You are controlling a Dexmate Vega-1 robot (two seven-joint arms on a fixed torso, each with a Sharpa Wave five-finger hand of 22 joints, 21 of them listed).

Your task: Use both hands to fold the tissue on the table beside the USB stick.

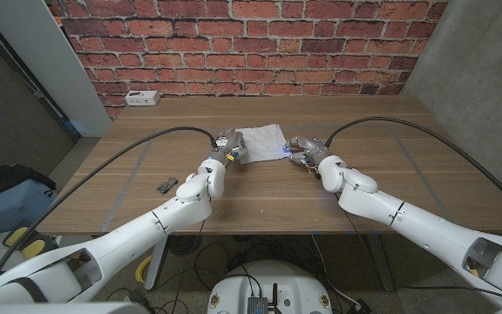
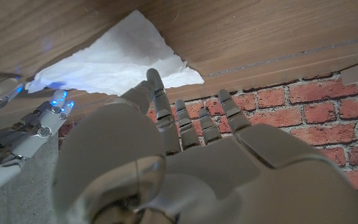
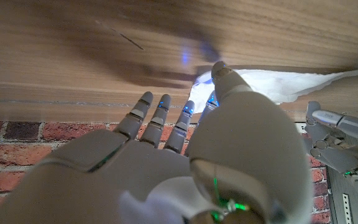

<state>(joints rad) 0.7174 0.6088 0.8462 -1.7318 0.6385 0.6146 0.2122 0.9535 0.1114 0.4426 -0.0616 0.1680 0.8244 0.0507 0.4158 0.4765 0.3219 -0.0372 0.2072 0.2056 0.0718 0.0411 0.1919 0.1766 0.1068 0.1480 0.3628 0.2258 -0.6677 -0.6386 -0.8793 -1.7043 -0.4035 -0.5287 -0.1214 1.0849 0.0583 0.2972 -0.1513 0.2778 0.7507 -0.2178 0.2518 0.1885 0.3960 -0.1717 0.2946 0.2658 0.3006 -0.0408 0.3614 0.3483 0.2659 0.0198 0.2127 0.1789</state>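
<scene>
A white tissue (image 1: 261, 139) lies spread on the wooden table, a little beyond its middle. My left hand (image 1: 227, 149) is at the tissue's left edge and my right hand (image 1: 301, 150) at its right edge, the left most likely gripping the tissue, the right with fingers apart and nothing in it. In the left wrist view my left hand (image 2: 166, 143) is at the tissue (image 2: 114, 59), with the right hand (image 2: 23, 127) beside it. The right wrist view has my right hand (image 3: 185, 149) by the tissue (image 3: 278, 84), and the left hand (image 3: 340, 137) opposite. A small black USB stick (image 1: 166, 184) lies to the tissue's left, nearer the front edge.
A white socket box (image 1: 142, 98) sits at the table's (image 1: 390, 174) far left edge, against the brick wall. Black cables run over the table along both arms.
</scene>
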